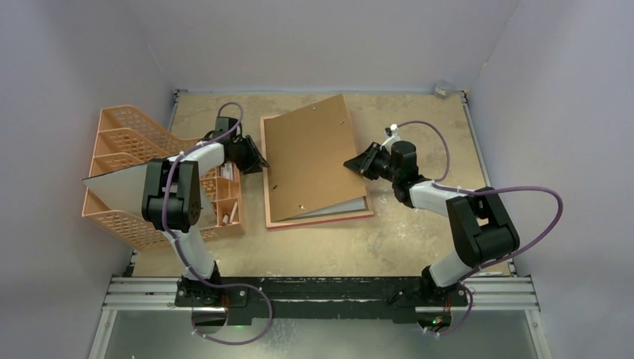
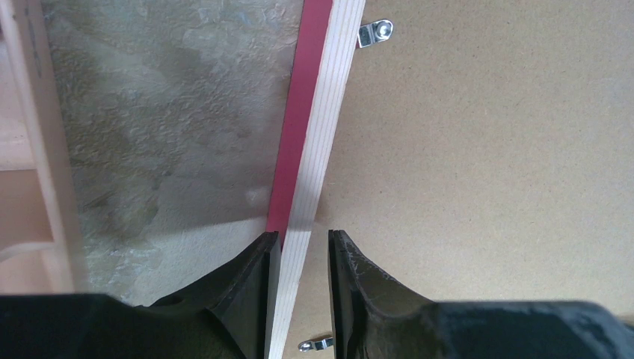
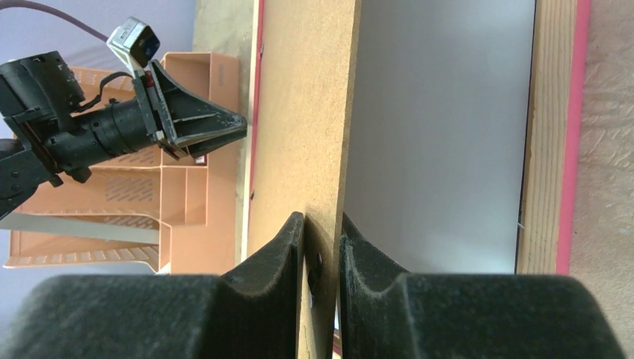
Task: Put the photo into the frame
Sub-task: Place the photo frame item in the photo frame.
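Note:
The frame lies face down mid-table, pale wooden back up, pink-red edge showing. The photo lies in it, white back up; it also shows in the right wrist view. The brown backing board rests askew over both, its right side raised. My right gripper is shut on the board's right edge. My left gripper sits at the frame's left rail. Its fingers straddle the rail: one finger is against the red side, the other stands apart over the board.
An orange mesh organiser stands left of the frame, close behind the left arm. Metal turn tabs sit on the frame's back. Grey walls close in the table on three sides. A rail runs along the near edge.

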`<state>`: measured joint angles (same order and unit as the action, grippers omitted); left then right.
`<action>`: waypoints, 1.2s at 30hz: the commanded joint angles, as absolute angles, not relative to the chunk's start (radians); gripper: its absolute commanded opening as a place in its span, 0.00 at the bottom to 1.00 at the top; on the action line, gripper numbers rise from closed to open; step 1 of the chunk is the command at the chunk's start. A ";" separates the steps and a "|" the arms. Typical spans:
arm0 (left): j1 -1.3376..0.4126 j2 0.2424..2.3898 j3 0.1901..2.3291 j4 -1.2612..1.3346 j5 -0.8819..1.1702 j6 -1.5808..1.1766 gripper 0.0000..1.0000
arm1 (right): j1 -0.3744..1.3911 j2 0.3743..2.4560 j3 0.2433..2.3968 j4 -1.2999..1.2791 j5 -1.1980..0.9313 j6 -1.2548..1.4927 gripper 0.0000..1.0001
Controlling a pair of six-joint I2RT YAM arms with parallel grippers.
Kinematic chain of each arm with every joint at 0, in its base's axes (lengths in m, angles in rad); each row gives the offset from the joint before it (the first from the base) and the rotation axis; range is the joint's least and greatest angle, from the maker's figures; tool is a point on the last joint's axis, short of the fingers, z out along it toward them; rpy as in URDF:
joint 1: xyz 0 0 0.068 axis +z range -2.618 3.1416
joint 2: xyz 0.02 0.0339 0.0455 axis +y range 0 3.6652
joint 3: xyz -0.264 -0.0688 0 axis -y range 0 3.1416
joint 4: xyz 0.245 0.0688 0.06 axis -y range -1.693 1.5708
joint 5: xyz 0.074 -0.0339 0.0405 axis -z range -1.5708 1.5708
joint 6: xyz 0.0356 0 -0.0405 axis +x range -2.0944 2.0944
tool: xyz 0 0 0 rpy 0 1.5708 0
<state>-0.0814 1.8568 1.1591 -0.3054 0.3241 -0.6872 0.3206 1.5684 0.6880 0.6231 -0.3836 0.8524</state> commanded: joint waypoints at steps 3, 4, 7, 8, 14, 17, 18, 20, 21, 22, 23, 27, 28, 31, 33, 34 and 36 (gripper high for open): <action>-0.086 1.835 1.159 -0.300 0.321 -0.669 0.32 | 0.330 1.570 0.684 0.702 -0.327 0.825 0.18; -0.086 1.834 1.157 -0.301 0.321 -0.668 0.32 | 0.330 1.566 0.686 0.699 -0.318 0.821 0.18; -0.086 1.834 1.154 -0.304 0.318 -0.664 0.32 | 0.330 1.563 0.697 0.693 -0.311 0.815 0.17; -0.086 1.833 1.154 -0.304 0.316 -0.664 0.32 | 0.330 1.561 0.696 0.694 -0.309 0.815 0.17; -0.086 1.833 1.154 -0.309 0.306 -0.661 0.32 | 0.331 1.510 0.655 0.723 -0.270 0.841 0.12; -0.086 1.831 1.155 -0.313 0.301 -0.661 0.32 | 0.330 1.480 0.637 0.752 -0.251 0.856 0.10; -0.086 1.829 1.155 -0.314 0.298 -0.660 0.32 | 0.330 1.477 0.634 0.760 -0.249 0.860 0.10; -0.086 1.828 1.156 -0.317 0.293 -0.660 0.32 | 0.330 1.472 0.628 0.780 -0.240 0.869 0.09; -0.086 1.829 1.157 -0.317 0.293 -0.658 0.32 | 0.330 1.472 0.623 0.795 -0.241 0.875 0.09; -0.085 1.830 1.157 -0.319 0.294 -0.658 0.32 | 0.330 1.475 0.621 0.804 -0.243 0.878 0.08; -0.084 1.831 1.157 -0.319 0.295 -0.657 0.32 | 0.330 1.481 0.621 0.812 -0.244 0.877 0.09; -0.086 1.832 1.155 -0.322 0.298 -0.654 0.32 | 0.330 1.534 0.637 0.844 -0.289 0.877 0.10; -0.085 1.831 1.156 -0.322 0.298 -0.652 0.32 | 0.331 1.547 0.637 0.857 -0.304 0.882 0.11; -0.086 1.833 1.157 -0.322 0.299 -0.651 0.32 | 0.332 1.581 0.625 0.895 -0.357 0.902 0.13; -0.085 1.832 1.156 -0.321 0.301 -0.652 0.32 | 0.333 1.591 0.618 0.901 -0.376 0.907 0.14; -0.085 1.832 1.155 -0.319 0.302 -0.652 0.32 | 0.333 1.596 0.618 0.904 -0.388 0.908 0.15; -0.086 1.833 1.154 -0.315 0.306 -0.652 0.32 | 0.336 1.613 0.623 0.905 -0.408 0.905 0.17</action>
<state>-0.0814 1.8568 1.1587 -0.3244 0.3054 -0.6704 0.3286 1.5974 0.6250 0.8246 -0.3519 0.9276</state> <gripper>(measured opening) 0.320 0.159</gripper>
